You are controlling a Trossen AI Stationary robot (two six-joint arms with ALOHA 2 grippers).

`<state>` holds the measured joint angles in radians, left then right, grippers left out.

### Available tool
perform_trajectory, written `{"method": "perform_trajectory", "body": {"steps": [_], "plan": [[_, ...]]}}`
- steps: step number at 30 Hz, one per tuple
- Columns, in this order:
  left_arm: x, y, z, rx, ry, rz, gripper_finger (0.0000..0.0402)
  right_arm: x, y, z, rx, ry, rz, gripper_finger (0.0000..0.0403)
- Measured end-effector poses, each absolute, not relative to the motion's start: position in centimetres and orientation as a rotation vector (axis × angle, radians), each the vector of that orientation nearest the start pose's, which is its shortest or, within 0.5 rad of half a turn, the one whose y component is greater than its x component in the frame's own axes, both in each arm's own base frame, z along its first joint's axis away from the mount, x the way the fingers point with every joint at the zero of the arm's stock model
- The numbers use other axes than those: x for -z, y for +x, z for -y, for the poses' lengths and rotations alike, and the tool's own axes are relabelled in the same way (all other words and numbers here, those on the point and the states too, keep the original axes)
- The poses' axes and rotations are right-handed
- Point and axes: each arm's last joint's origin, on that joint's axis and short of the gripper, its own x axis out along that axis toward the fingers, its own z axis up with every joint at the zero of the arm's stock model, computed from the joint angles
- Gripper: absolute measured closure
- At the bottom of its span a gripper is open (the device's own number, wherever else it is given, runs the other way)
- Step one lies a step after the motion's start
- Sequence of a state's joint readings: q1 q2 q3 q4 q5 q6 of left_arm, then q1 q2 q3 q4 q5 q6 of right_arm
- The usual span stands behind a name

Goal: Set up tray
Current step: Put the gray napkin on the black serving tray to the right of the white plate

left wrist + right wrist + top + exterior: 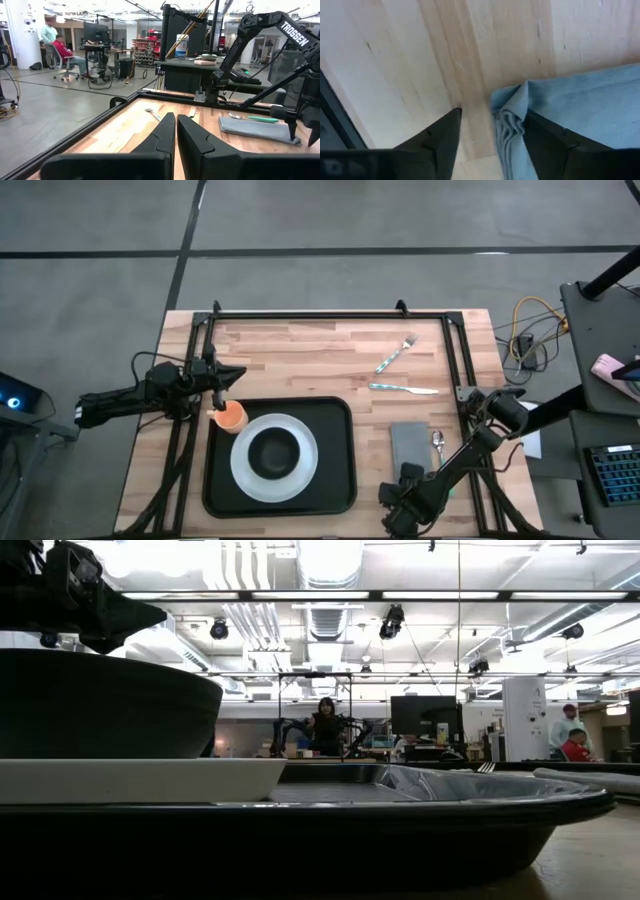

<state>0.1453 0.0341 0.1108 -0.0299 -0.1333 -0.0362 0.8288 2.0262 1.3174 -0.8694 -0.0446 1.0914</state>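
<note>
The black tray (335, 480) is lying on the near middle of the wooden table (300, 350), and a white plate (300, 470) with a dark bowl (274, 452) on it is sitting near the tray's middle. An orange cup (231, 416) is standing at the tray's far left corner, touching or just over the rim; which one cannot be told. The left gripper (232, 379) is hovering just beyond that cup, and in the left wrist view its two dark fingers (160, 137) are pressing almost together with nothing between them. The right gripper (408, 488) is reaching down at the near edge of the grey napkin (408, 443), which is lying on the table right of the tray. In the right wrist view its fingers (440, 135) are standing apart, and the bunched corner of the napkin (507, 125) is sitting between them without being clamped. A spoon (438, 442) is lying just beside the napkin on its right. Farther back on the table a knife (403, 388) and a fork (396, 353) are lying near each other. In the low view the tray's rim (500, 815) is filling the foreground, with people showing in the room behind.
</note>
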Motion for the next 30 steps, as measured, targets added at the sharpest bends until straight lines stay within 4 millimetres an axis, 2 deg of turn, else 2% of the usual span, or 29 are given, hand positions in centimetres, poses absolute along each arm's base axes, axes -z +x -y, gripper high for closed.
{"method": "perform_trajectory", "body": {"steps": [13,17,22,30], "plan": [[-19.6,9.1,-1.7,-0.278,-0.036,0.052,0.0402,-12.7,24.0,-26.2,0.241,0.200,-1.591,0.0383],[-19.6,9.1,-1.7,-0.278,-0.036,0.052,0.0402,-13.0,24.1,-26.3,0.232,0.211,-1.594,0.0388],[-19.6,9.1,-1.7,-0.278,-0.036,0.052,0.0402,-14.5,24.2,-26.4,0.181,0.250,-1.564,0.0390],[-19.6,9.1,-1.7,-0.277,-0.036,0.052,0.0402,-18.6,23.7,-25.8,0.122,0.338,-1.501,0.0391]]}}
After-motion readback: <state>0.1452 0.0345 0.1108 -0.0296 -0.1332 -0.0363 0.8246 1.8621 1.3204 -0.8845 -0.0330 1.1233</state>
